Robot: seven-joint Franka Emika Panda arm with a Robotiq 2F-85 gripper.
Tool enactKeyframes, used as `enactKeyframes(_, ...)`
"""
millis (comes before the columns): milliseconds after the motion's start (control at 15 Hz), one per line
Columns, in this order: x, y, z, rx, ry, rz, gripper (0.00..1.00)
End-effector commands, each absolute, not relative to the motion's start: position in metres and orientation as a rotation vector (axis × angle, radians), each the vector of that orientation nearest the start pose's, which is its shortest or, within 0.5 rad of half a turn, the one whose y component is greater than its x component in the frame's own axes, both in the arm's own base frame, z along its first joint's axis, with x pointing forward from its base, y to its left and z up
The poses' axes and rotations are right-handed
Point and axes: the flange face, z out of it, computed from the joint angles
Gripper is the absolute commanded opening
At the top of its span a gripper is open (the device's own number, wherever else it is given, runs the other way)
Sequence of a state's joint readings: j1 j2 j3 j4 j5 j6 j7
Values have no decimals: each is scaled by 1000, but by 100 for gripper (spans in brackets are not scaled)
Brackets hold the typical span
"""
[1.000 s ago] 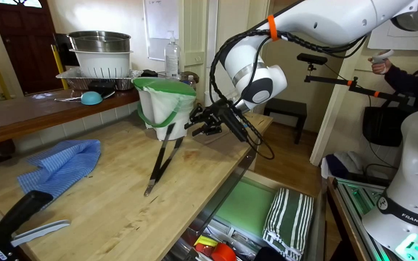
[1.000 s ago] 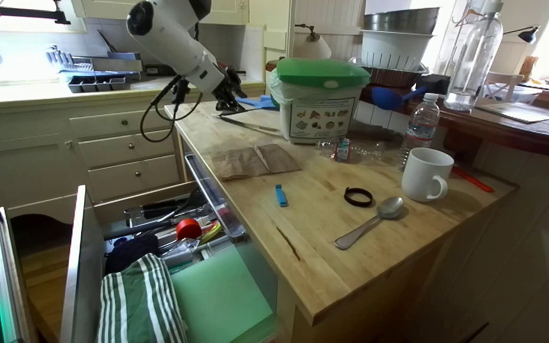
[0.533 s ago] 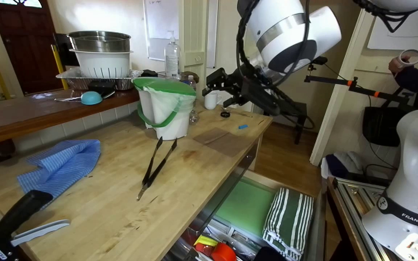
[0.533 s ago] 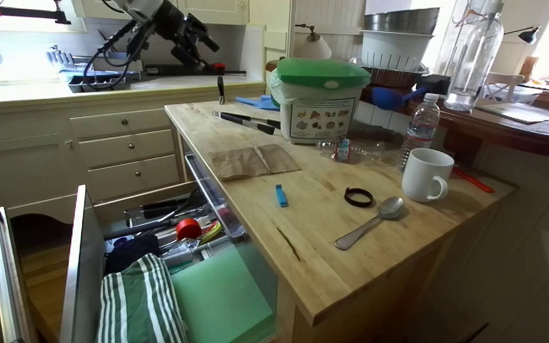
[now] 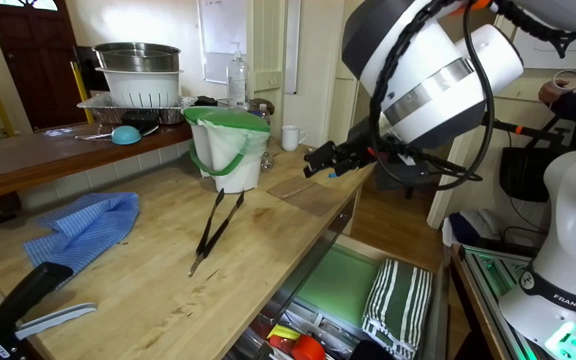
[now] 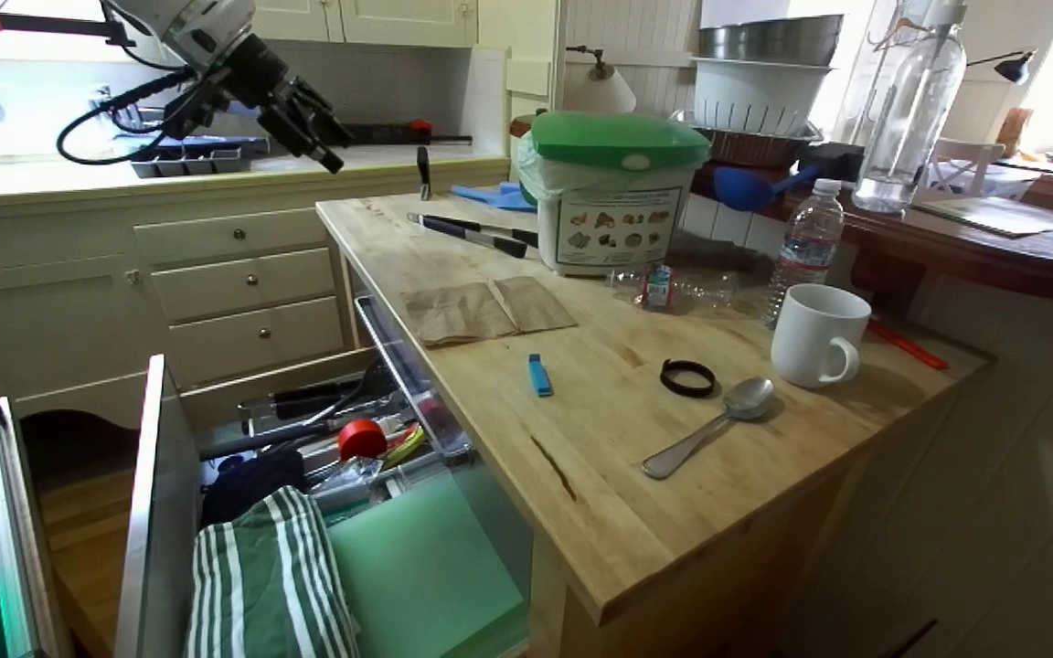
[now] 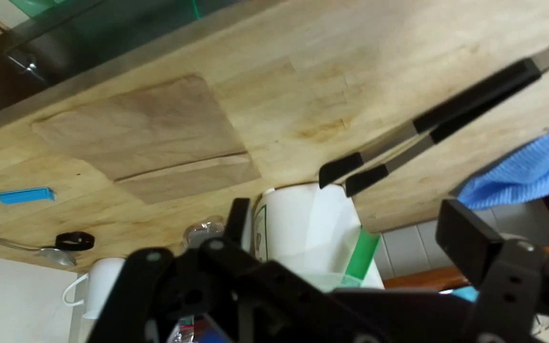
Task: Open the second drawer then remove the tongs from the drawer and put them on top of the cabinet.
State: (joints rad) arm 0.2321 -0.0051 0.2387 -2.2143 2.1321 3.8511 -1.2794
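Observation:
The tongs (image 5: 217, 234) lie on the light wooden top of the cabinet (image 5: 133, 295), arms spread in a narrow V, their dark tips at the foot of a white bucket. In the wrist view the tongs (image 7: 474, 102) show beyond the fingers. My gripper (image 5: 318, 162) hangs in the air, well apart from them. In an exterior view the gripper (image 6: 333, 151) appears off the drawer side of the cabinet, higher than its top. Its two fingers stand wide apart with nothing held. The second drawer (image 6: 144, 521) is pulled out, with a striped towel and utensils inside.
The white bucket (image 6: 613, 196) with green lid stands behind the tongs. Around lie a paper bag (image 5: 308, 195), blue cloth (image 5: 88, 225) and black-handled tool (image 5: 33, 290). A mug (image 6: 819, 334) and spoon (image 6: 709, 428) sit at the other end. A raised brown counter (image 5: 58, 155) borders the top.
A second ago the tongs stood tilted with their tips up at my gripper; now they lie flat. The gripper has opened, risen away from them and drawn back from the cabinet.

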Motion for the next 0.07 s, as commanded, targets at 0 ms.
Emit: enactKeyframes(0, 417, 83, 408, -2910, 927, -1164, 100)
